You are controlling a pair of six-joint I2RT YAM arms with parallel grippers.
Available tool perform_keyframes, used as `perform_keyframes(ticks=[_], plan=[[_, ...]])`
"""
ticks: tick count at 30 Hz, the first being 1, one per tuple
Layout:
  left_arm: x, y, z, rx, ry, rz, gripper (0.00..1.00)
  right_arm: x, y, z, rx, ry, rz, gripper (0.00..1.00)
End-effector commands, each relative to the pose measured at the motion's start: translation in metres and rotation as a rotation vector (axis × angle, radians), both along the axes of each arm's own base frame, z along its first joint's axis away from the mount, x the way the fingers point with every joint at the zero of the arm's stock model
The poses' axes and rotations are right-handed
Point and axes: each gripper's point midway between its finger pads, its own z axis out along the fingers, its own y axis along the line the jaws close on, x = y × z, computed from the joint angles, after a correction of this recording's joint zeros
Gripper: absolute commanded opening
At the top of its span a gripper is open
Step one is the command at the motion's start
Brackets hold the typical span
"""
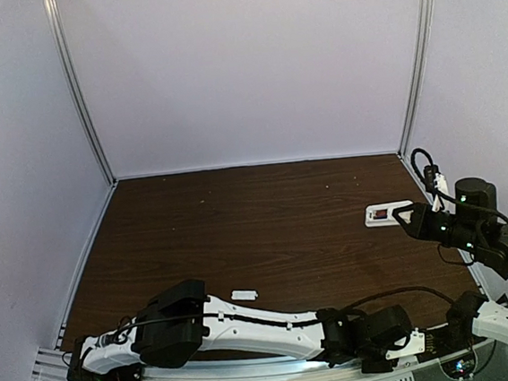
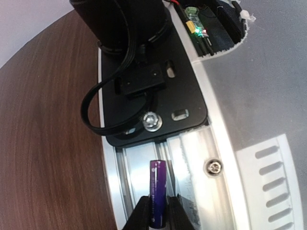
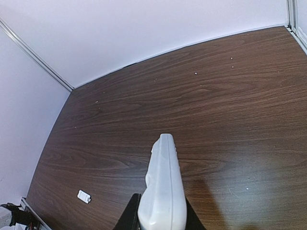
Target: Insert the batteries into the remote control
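Purple battery (image 2: 158, 191) pinched tight in my left gripper (image 2: 159, 205); right gripper (image 3: 161, 213) clamped around the white remote control (image 3: 163, 182), cover piece (image 3: 84, 196) at its eight o'clock.

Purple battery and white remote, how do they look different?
The slim purple cylindrical battery is round and dark, while the white rectangular plastic remote control is flatter and pale. The battery sits in the left end effector, and the remote sits in the right end effector. Both are pinched between two fingers.
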Motion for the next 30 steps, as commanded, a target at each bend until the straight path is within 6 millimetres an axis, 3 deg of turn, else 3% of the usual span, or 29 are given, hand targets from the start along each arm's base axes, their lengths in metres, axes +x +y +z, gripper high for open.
perform_keyframes(ticks=[1,7,12,22,30], plan=[[0.039,0.041,-0.053,0.189,-0.037,0.077,0.12,0.003,-0.003,0.017,0.009,-0.043,-0.015,0.0],[0.047,0.04,-0.014,0.092,-0.02,0.113,0.04,0.004,-0.001,0.017,0.015,-0.042,-0.01,0.0],[0.053,0.058,0.025,0.001,-0.034,0.147,0.0,0.002,0.008,0.019,0.037,-0.055,0.039,0.0],[0.088,0.136,0.085,-0.125,-0.004,0.294,0.0,-0.013,0.039,0.028,0.091,-0.092,0.247,0.0],[0.101,0.186,0.124,-0.209,0.039,0.344,0.0,-0.019,0.065,0.016,0.21,-0.067,0.376,0.0]])
